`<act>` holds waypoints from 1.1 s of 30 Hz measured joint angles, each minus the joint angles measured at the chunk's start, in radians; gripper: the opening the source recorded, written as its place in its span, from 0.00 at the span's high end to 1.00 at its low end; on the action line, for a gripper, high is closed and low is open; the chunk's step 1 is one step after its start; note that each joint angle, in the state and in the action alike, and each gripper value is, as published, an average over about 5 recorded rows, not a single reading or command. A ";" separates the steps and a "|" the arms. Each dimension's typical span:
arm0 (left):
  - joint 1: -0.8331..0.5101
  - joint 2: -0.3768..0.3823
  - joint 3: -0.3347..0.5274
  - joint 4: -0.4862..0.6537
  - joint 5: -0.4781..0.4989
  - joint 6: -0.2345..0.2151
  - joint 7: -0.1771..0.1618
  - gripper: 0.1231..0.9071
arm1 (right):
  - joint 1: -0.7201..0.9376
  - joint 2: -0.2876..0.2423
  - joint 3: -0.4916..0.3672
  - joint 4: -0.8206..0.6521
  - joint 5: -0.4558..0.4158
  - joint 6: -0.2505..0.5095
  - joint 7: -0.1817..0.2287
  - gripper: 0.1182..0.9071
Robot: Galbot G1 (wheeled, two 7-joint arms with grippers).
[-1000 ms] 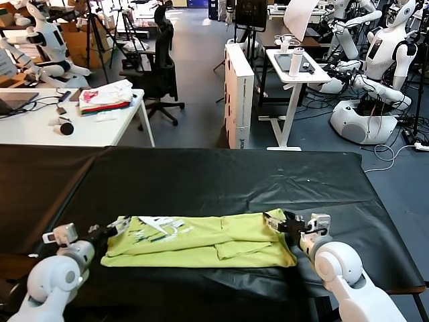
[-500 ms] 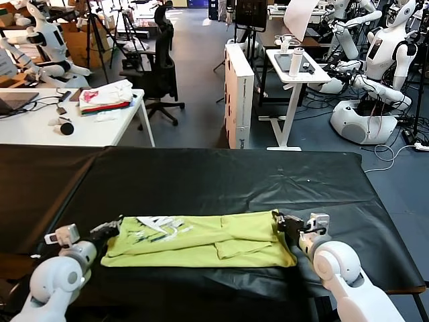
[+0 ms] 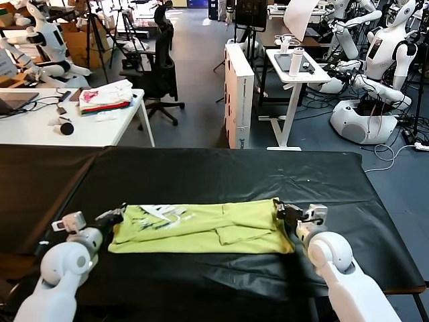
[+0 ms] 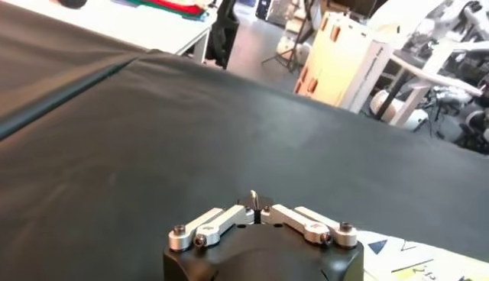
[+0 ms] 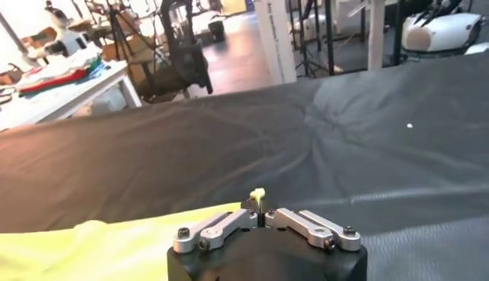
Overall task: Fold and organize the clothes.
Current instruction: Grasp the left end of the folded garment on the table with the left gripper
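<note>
1. Lying flat on the black table (image 3: 221,178), near its front edge, the lime T-shirt (image 3: 201,231) is folded into a long band between the two arms.
2. White print (image 3: 161,216) shows on the shirt's left part; no lettering in it can be read from the head view. A corner of it, with dark triangles on white, shows in the left wrist view (image 4: 416,258), also illegible.
3. Left gripper (image 3: 111,218) sits at the shirt's left end, fingers together; the head view shows them at the cloth edge, apparently pinching it.
4. Right gripper (image 3: 283,212) sits at the shirt's right end, fingers together. The right wrist view shows a small tuft of lime cloth pinched at the tip (image 5: 258,195), with the shirt spreading away beside it; the head view cannot show that detail.
5. Left wrist view shows the closed linkage (image 4: 256,206) over bare black cloth; whether fabric is caught there is unclear.
6. Background: white box (image 3: 238,94) with dark side markings, too small to read; a folded cloth stack (image 3: 105,98) on a white desk.
</note>
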 joint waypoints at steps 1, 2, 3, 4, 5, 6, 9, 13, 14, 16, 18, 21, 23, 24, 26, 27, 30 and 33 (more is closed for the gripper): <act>-0.015 -0.003 0.007 0.011 0.002 -0.001 0.000 0.97 | 0.012 0.000 -0.003 -0.012 0.000 0.001 -0.004 0.97; -0.029 -0.005 0.014 0.022 0.004 -0.003 0.000 0.97 | 0.024 0.000 -0.006 -0.025 0.000 0.002 -0.010 0.97; -0.042 -0.006 0.019 0.033 0.006 -0.004 0.000 0.97 | 0.034 0.001 -0.008 -0.035 0.001 0.004 -0.017 0.97; -0.055 -0.007 0.024 0.044 0.007 -0.006 0.000 0.97 | 0.042 0.001 -0.010 -0.045 0.003 0.005 -0.025 0.97; -0.066 -0.007 0.028 0.054 0.008 -0.008 0.000 0.97 | 0.049 0.001 -0.010 -0.052 0.006 0.009 -0.035 0.95; -0.075 -0.007 0.031 0.063 0.009 -0.009 0.000 0.97 | 0.053 -0.001 -0.010 -0.057 0.009 0.015 -0.049 0.94; -0.091 -0.001 0.034 0.080 0.015 -0.024 0.007 0.96 | 0.054 -0.009 -0.009 -0.062 0.013 0.041 -0.096 0.76; -0.088 0.012 0.031 0.080 0.030 -0.059 0.027 0.78 | 0.043 -0.027 0.000 -0.050 0.012 0.081 -0.144 0.45; -0.085 0.015 0.030 0.079 0.036 -0.069 0.033 0.68 | 0.038 -0.032 0.003 -0.043 0.012 0.091 -0.154 0.35; -0.079 0.022 0.029 0.079 0.050 -0.087 0.044 0.54 | 0.024 -0.046 0.010 -0.027 0.011 0.111 -0.171 0.21; -0.073 0.031 0.027 0.079 0.054 -0.096 0.052 0.37 | 0.004 -0.065 0.019 -0.004 0.011 0.135 -0.187 0.09; -0.059 0.047 0.014 0.069 0.017 -0.074 0.052 0.14 | -0.039 -0.105 0.036 0.043 -0.002 0.192 -0.213 0.01; -0.040 0.064 -0.001 0.049 -0.038 -0.046 0.055 0.05 | -0.076 -0.139 0.049 0.081 -0.025 0.249 -0.237 0.00; -0.027 0.075 -0.009 0.036 -0.073 -0.034 0.059 0.02 | -0.097 -0.158 0.056 0.100 -0.039 0.282 -0.250 0.00; 0.006 0.101 -0.028 0.003 -0.153 -0.015 0.072 0.01 | -0.144 -0.195 0.072 0.136 -0.074 0.357 -0.277 0.00; 0.024 0.115 -0.038 -0.015 -0.191 -0.008 0.079 0.00 | -0.171 -0.213 0.082 0.154 -0.090 0.398 -0.290 0.00; 0.081 0.154 -0.062 -0.056 -0.282 0.012 0.096 0.00 | -0.257 -0.251 0.117 0.204 -0.121 0.507 -0.321 0.00; 0.114 0.181 -0.073 -0.068 -0.340 0.036 0.109 0.00 | -0.347 -0.261 0.161 0.253 -0.130 0.575 -0.330 0.00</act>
